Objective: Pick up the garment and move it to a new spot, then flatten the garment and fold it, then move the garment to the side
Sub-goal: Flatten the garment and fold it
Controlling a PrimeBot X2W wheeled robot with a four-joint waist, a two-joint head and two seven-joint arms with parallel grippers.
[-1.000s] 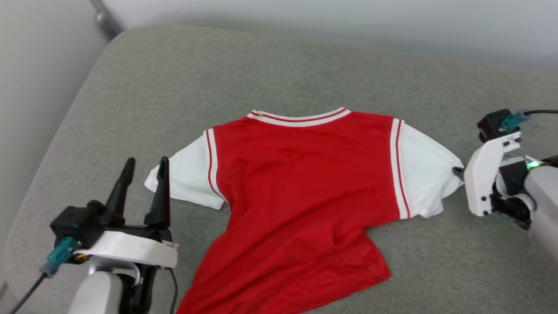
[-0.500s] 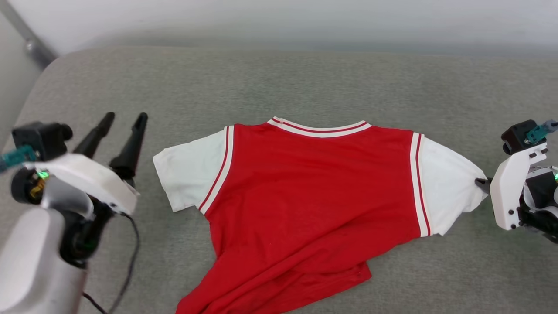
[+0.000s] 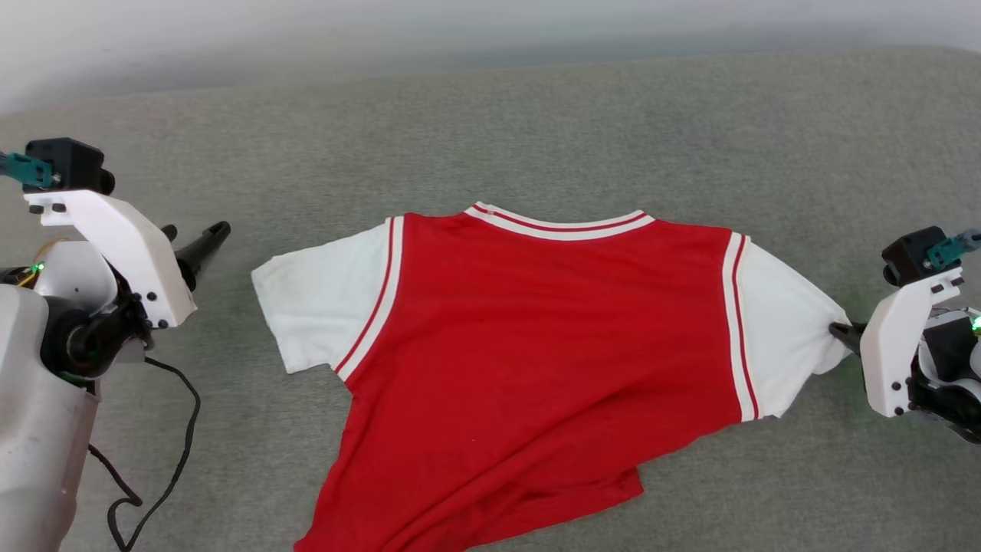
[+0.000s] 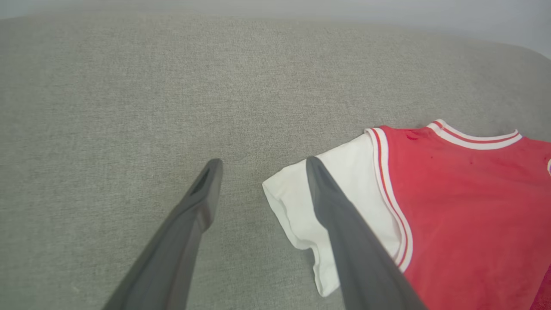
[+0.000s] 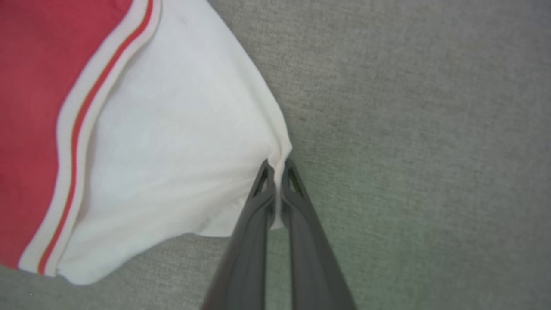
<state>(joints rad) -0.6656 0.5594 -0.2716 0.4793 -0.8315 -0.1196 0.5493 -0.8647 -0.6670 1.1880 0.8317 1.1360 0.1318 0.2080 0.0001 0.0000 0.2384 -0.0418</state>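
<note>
With the red jersey (image 3: 536,345) spread nearly flat on the grey cushion (image 3: 536,130), the right gripper (image 5: 277,164) stays pinched on one white sleeve (image 5: 172,142) while the left gripper (image 4: 263,161), fingers apart, has swung beside the other sleeve (image 4: 353,172), seemingly to stretch it.

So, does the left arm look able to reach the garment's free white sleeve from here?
Probably yes. The left gripper is open, pointing at the near sleeve of the garment, with only bare couch between them and nothing lying over it.
</note>
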